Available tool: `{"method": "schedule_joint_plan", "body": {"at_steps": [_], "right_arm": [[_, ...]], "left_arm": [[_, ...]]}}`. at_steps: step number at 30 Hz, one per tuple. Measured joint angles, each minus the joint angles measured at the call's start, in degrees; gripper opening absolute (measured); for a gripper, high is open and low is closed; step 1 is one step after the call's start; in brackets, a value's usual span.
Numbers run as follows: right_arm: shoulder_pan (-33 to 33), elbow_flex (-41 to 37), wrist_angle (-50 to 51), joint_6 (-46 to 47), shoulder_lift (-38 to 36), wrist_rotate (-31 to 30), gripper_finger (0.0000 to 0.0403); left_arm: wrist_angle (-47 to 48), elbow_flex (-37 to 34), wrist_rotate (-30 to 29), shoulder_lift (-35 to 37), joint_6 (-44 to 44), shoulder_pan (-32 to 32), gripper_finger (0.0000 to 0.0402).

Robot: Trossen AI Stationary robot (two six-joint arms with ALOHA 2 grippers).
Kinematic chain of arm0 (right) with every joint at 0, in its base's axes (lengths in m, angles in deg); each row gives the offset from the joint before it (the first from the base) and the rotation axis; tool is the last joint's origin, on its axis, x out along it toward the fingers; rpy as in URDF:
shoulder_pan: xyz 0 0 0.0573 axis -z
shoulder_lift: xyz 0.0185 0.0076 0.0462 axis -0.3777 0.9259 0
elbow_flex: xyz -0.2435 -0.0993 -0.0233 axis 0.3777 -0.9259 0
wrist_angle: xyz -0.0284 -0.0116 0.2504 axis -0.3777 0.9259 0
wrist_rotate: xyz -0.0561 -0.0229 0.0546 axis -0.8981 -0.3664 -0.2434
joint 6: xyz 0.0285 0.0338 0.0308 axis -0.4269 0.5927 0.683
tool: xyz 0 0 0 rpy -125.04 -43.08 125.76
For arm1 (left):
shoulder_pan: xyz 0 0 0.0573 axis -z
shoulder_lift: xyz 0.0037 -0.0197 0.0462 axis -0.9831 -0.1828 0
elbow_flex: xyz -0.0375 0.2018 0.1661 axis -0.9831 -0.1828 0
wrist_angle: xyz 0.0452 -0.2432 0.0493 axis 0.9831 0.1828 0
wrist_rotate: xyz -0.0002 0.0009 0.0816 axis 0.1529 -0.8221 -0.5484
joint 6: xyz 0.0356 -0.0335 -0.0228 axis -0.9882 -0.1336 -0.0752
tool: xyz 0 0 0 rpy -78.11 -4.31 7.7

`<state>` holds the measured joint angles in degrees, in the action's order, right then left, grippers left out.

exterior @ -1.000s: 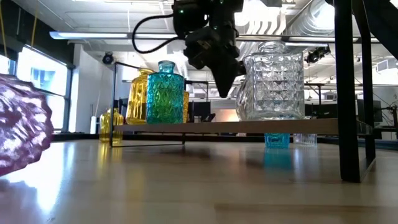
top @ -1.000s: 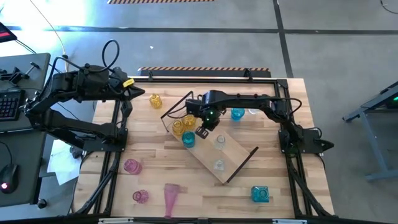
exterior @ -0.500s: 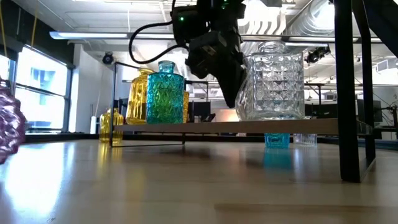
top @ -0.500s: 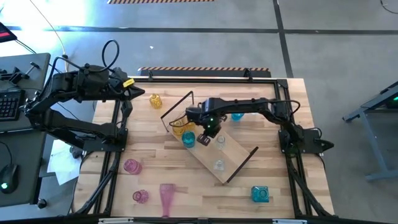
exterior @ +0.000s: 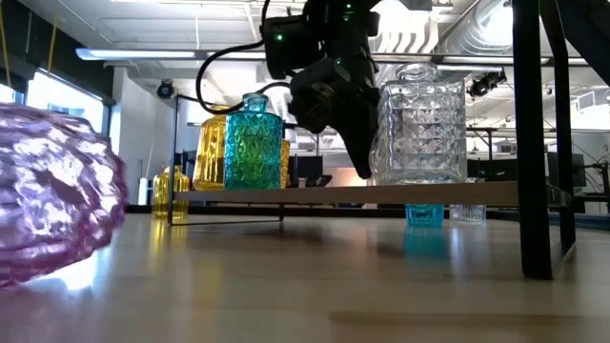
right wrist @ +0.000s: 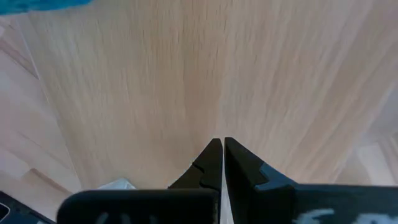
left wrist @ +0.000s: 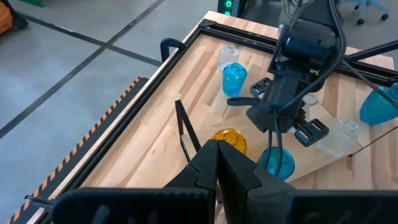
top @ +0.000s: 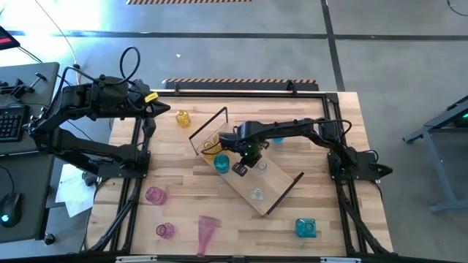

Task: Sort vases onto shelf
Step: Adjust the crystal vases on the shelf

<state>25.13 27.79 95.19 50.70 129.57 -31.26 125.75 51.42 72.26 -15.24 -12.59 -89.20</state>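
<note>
The shelf (top: pixel 274 191) lies slantwise on the table. It carries two yellow vases (top: pixel 211 147), a teal vase (top: pixel 221 163) and two clear vases (top: pixel 259 166) (top: pixel 257 193). My right gripper (top: pixel 240 169) is shut and points down just above the board (right wrist: pixel 186 74), between the teal vase (exterior: pixel 253 141) and the farther clear vase. In the low view its tips (exterior: pixel 365 171) hang a little over the shelf top. My left gripper (top: pixel 165 110) waits shut, raised at the far left. Other vases stand off the shelf. My right gripper's shut fingers (exterior: pixel 357 143) stand close beside the farther clear vase on the shelf. The gripper itself hides the gap, so I cannot tell whether they touch the vase or the board.
Off the shelf stand a yellow vase (top: pixel 183 118), a blue one (top: pixel 278 136), two pink ones (top: pixel 155 195) (top: pixel 166 230) and a teal one (top: pixel 306 228). A tall pink vase (top: pixel 207 232) lies on its side near the front edge. Black frame loops (top: pixel 208 123) stand at the shelf's ends.
My right gripper has come down and toward the table's near edge, over the shelf between the teal vase and the clear one, staying shut. The tall pink vase lying near the front edge has rolled and turned a little.
</note>
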Motion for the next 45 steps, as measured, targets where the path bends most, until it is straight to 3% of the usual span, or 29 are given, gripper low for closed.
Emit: {"method": "schedule_joint_plan", "body": {"at_steps": [30, 45], "right_arm": [[-7.1, 0.0, 0.7, 18.1, 0.0, -0.6, 0.0], [-5.7, 0.1, 3.5, 22.1, -4.8, -10.1, 0.0]], "left_arm": [[0.0, 0.0, -0.2, 0.0, -1.0, 0.0, 0.0], [0.0, 0.0, 0.0, 0.0, -1.7, 0.0, 0.0]]}}
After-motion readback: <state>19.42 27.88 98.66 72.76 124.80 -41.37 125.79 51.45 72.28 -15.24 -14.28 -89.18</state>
